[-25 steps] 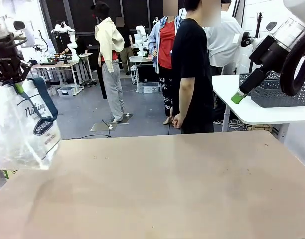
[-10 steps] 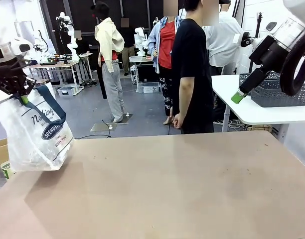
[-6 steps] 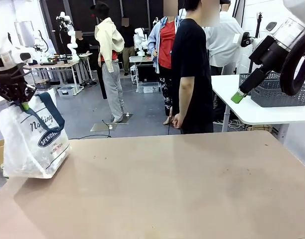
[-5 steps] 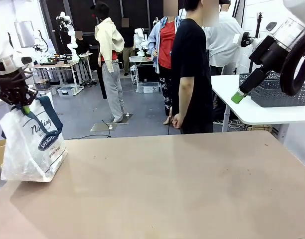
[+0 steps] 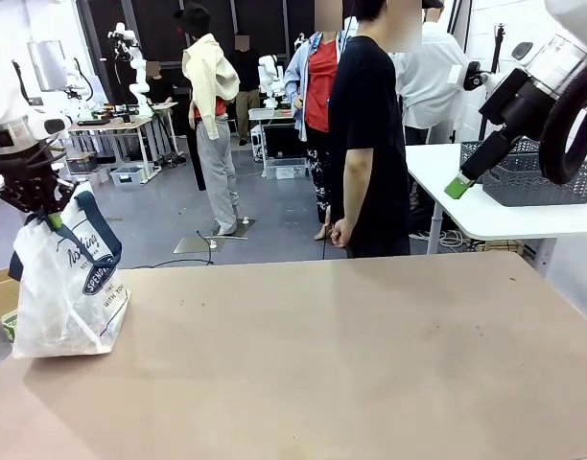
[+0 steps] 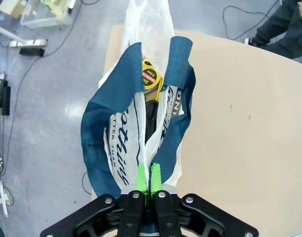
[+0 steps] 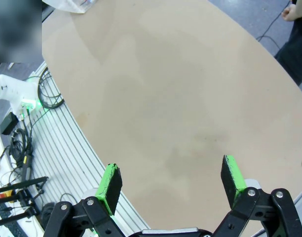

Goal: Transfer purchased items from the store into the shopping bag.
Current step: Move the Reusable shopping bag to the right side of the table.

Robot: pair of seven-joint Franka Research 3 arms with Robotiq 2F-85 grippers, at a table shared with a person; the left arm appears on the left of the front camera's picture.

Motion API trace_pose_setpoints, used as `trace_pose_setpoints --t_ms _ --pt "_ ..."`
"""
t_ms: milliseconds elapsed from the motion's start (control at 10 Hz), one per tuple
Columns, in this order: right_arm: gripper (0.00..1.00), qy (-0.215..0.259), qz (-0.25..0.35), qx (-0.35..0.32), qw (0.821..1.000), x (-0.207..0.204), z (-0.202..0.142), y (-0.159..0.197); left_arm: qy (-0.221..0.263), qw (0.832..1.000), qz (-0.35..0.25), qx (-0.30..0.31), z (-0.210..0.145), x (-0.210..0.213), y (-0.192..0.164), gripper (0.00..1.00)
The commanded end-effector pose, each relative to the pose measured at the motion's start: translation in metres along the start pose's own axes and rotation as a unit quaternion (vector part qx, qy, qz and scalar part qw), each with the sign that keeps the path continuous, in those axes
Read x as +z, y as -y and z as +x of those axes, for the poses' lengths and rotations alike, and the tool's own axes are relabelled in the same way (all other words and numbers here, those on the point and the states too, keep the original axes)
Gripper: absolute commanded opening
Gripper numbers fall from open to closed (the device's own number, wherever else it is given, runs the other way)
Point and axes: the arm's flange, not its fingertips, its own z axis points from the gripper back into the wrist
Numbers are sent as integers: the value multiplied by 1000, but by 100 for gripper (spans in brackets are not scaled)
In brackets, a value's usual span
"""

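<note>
Shopping bag [image 5: 68,287]: translucent, navy handles, standing at the desk's [image 5: 351,364] left edge; yellow-and-black object [image 6: 152,79] visible inside. Left gripper [image 6: 145,183] fingers clenched on the handles from above. Right gripper [image 7: 173,185] fingers spread apart, empty, raised above bare desk.

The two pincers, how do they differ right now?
The left pincer is shut on the bag by its blue handle; the right pincer is open and holds nothing. The left hangs over the bag at the table's left edge; the right hovers high over bare tabletop. Both have green pads.
</note>
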Motion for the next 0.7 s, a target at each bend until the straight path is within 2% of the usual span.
trace_pose_setpoints --t_ms 0,600 --pt "100 -2 -2 -4 1000 -1 0 -2 2 1000 -14 -11 -4 -7 -7 0" --pt "100 -2 -2 -4 1000 -1 0 -2 -3 1000 0 -4 -2 -3 -3 0"
